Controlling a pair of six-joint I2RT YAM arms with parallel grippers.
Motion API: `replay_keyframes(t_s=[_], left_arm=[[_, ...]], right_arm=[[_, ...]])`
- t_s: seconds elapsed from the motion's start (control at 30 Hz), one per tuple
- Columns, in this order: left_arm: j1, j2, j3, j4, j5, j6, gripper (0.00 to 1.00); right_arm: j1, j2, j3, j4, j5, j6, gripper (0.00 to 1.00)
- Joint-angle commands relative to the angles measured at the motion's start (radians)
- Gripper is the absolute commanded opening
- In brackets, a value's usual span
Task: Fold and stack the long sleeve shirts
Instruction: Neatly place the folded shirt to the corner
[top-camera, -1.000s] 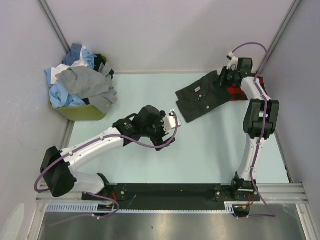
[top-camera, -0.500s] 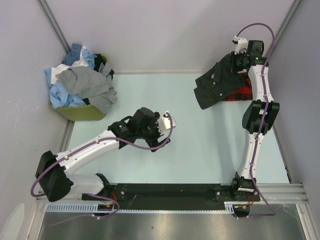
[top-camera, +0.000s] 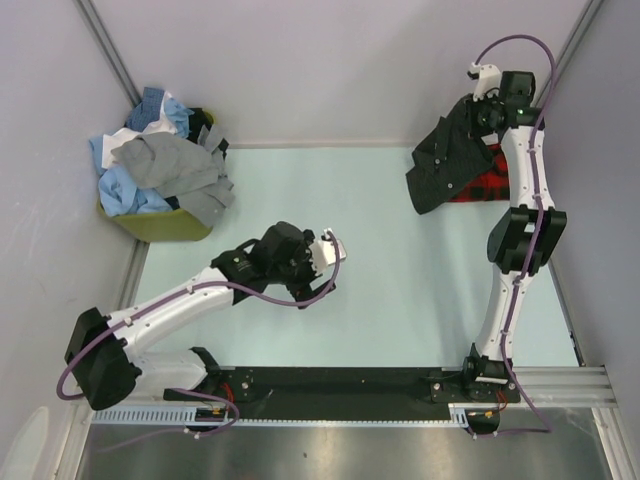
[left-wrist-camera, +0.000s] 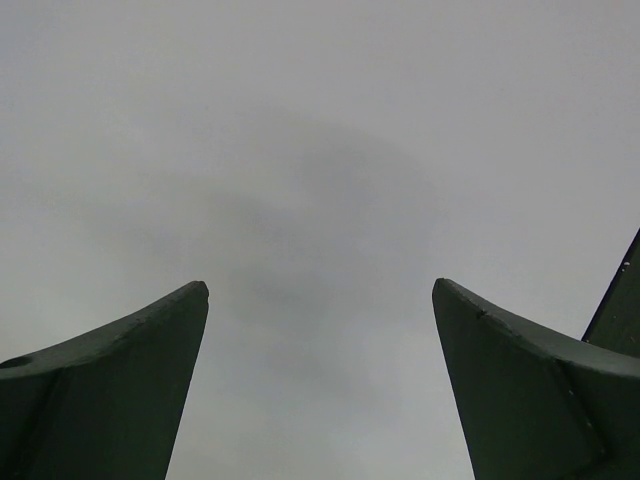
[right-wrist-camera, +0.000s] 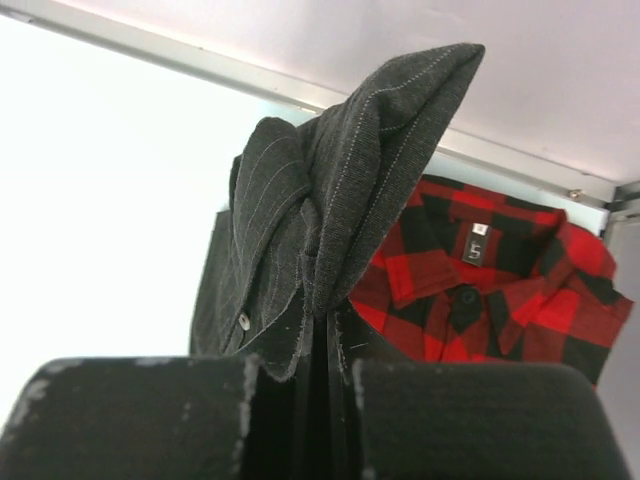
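Note:
My right gripper (top-camera: 484, 112) is shut on the collar end of the dark charcoal pinstripe shirt (top-camera: 448, 160) and holds it lifted at the far right; the shirt hangs down to the left. In the right wrist view the gripper (right-wrist-camera: 325, 350) pinches the charcoal shirt (right-wrist-camera: 330, 190) between closed fingers. Under and behind it lies the folded red-and-black plaid shirt (top-camera: 490, 185), collar up in the right wrist view (right-wrist-camera: 500, 290). My left gripper (top-camera: 325, 252) is open and empty over bare table at the middle; its fingers (left-wrist-camera: 130, 380) stand wide apart.
A yellow-green bin (top-camera: 165, 222) at the far left holds a heap of blue, white and grey shirts (top-camera: 160, 165). Grey walls close the table at the back and sides. A black rail (top-camera: 340, 385) runs along the near edge.
My right gripper has lifted the charcoal shirt off the table and carried it right and back, over the plaid shirt. My left arm has drawn back a little to the left.

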Motion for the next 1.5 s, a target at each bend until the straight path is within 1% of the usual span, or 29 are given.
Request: replay_keyframes(t_s=[0.0,0.43,0.67,0.77,0.8,0.93,1.17,1.37,1.47], left_arm=[[0.006,-0.036,-0.015,0.034,-0.007,0.014,0.99],[0.007,-0.04,-0.042,0.038,-0.011,0.025,0.99],[0.007,-0.017,-0.035,0.017,0.009,0.022,0.99],[0.006,-0.003,-0.022,0.003,0.0,0.031,1.0],[0.007,0.001,-0.018,-0.005,-0.004,0.034,0.99],[0.009,0.006,-0.007,-0.028,-0.007,0.042,0.99],[0.01,0.004,-0.004,-0.054,-0.013,0.039,1.0],[0.015,0.036,0.008,-0.069,0.027,0.037,1.0],[0.017,0.058,0.033,-0.086,0.035,0.042,0.99]], right_arm=[[-0.006,-0.085,0.049,0.035,0.022,-0.005,0.0],[-0.017,-0.131,0.065,0.04,0.017,-0.018,0.0],[-0.07,-0.097,0.052,0.071,-0.016,-0.056,0.0],[-0.094,-0.083,0.014,0.1,-0.042,-0.085,0.0],[-0.101,-0.082,-0.029,0.135,-0.046,-0.088,0.0],[-0.121,-0.068,-0.087,0.205,-0.07,-0.128,0.0],[-0.189,-0.011,-0.101,0.334,-0.107,-0.151,0.0],[-0.259,0.051,-0.098,0.452,-0.193,-0.153,0.0],[-0.275,0.075,-0.136,0.511,-0.24,-0.156,0.0]])
